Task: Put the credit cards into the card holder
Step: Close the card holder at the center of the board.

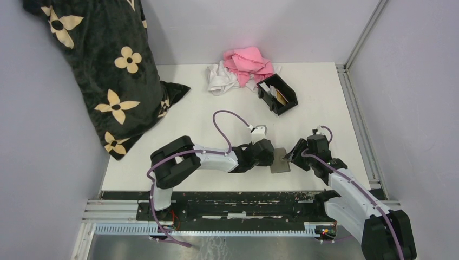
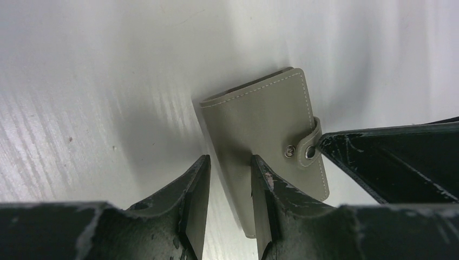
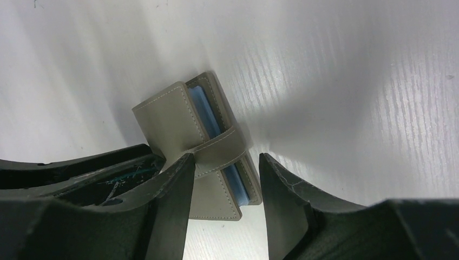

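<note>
So the grey wallet point(image 1: 280, 161) sits low centre of the top view, with the left gripper point(image 1: 270, 155) and right gripper point(image 1: 290, 157) crowding it from either side; both have fingers apart, nothing clamped; the black box point(image 1: 277, 93) is up right of centre, well apart. Risk imo: the strap point(image 3: 219, 149) looks unsnapped, but a tug could still drag the wallet. Only the right wrist shows the light blue card point(image 3: 208, 111) inside; only the left wrist shows the snap point(image 2: 309, 152).

The black open-topped box sits angled, with white and tan credit cards point(image 1: 280, 96) standing inside it.
</note>
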